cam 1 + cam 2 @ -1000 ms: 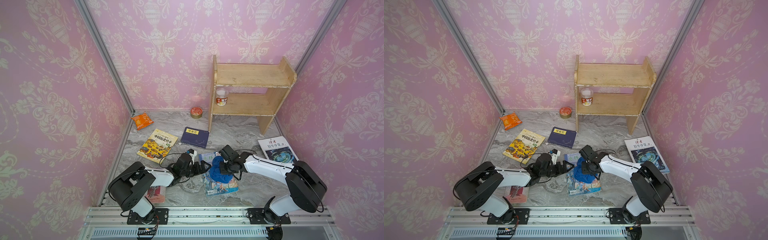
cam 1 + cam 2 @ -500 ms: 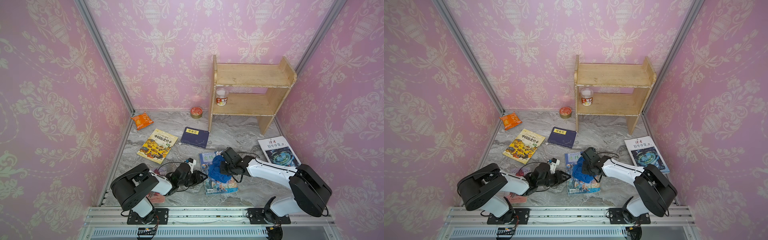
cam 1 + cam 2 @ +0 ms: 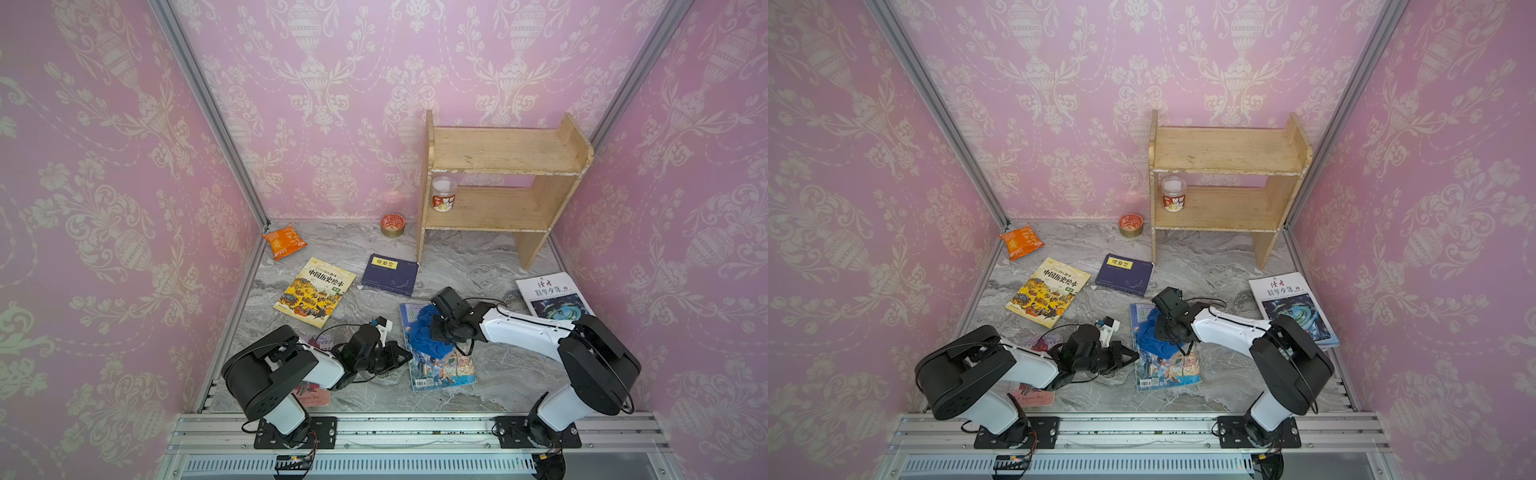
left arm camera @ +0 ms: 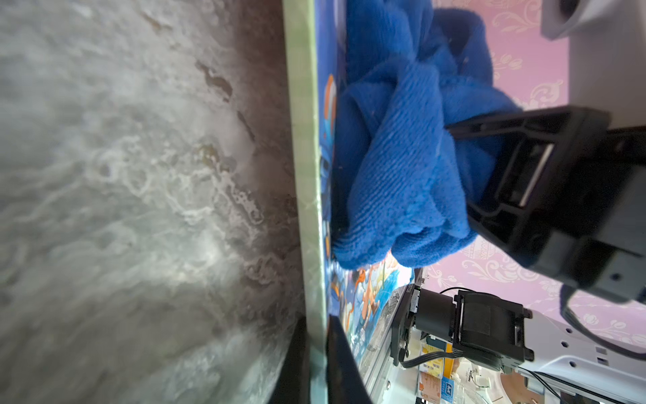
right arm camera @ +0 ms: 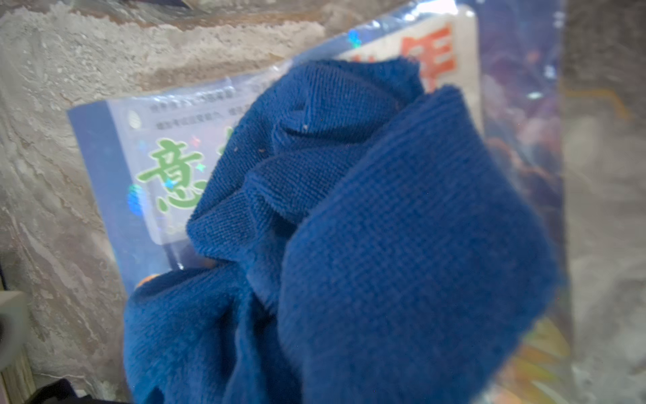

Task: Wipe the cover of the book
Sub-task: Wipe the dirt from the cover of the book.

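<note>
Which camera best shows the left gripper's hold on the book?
Left wrist view: the left gripper is shut on the book, a finger on each side of its edge. Both top views show it at that edge, too small to judge. The right wrist view shows only blue cloth on the cover.

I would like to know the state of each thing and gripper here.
left gripper: shut on the comic book edge
right gripper: shut on the blue cloth
blue cloth: bunched, resting on the comic book
comic book: closed, cover up
yellow picture book: closed, lying flat
cup: upright on the wooden shelf
</note>
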